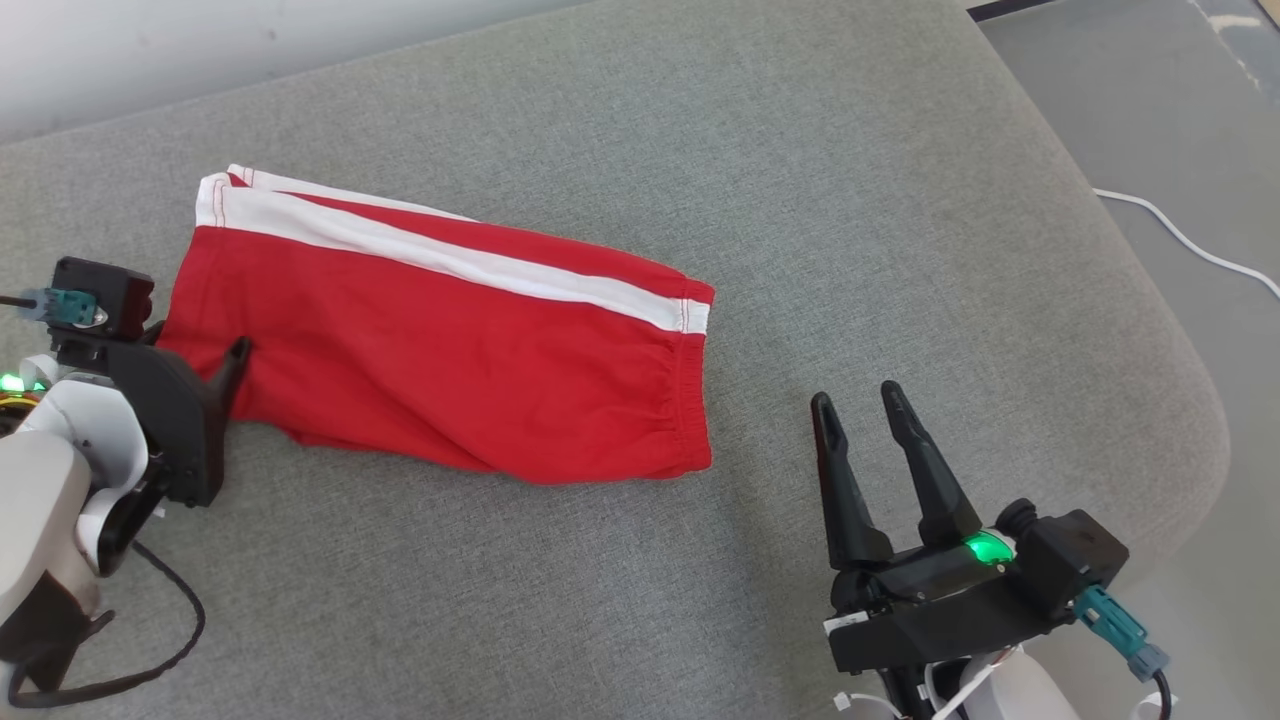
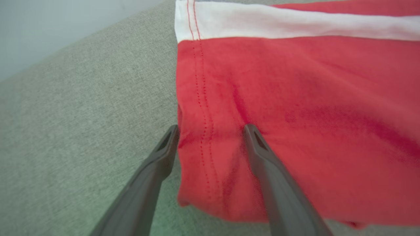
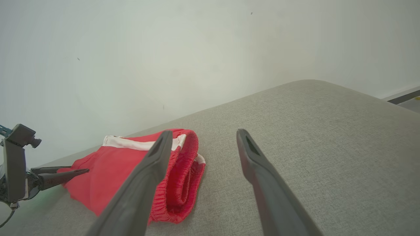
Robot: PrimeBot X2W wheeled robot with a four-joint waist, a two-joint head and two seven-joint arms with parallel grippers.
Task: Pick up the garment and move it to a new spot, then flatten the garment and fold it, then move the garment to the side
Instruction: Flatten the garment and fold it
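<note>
On the left half of the grey upholstered cushion (image 1: 900, 250) lay the garment (image 1: 440, 340), a pair of red shorts stretched out flat with its length running from the far left toward the nearer right. A broad white stripe (image 1: 450, 258) ran along its far edge from the leg hem (image 1: 212, 200) at the left end to the gathered elastic waistband (image 1: 690, 400) at the right end. In the right wrist view the waistband showed as stacked layers, one upon another. The cloth lay mostly smooth, with shallow creases near the hem.

The left gripper (image 2: 211, 131) was released, its fingers spread astride the hem's stitched edge: one finger over the bare cushion just beside the cloth, the other over the red fabric. Whether they pressed on the cloth I could not tell. The right gripper (image 1: 855, 395) was likewise spread wide and held nothing, hanging over bare cushion near the waistband's right side and apart from it. A green light (image 1: 988, 547) glowed at its base.

The cushion was a coarse grey weave with a rounded right corner. Beyond its far edge stood a pale wall (image 1: 200, 50). To the right lay a grey floor (image 1: 1150, 100), crossed by a white cable (image 1: 1180, 235).
</note>
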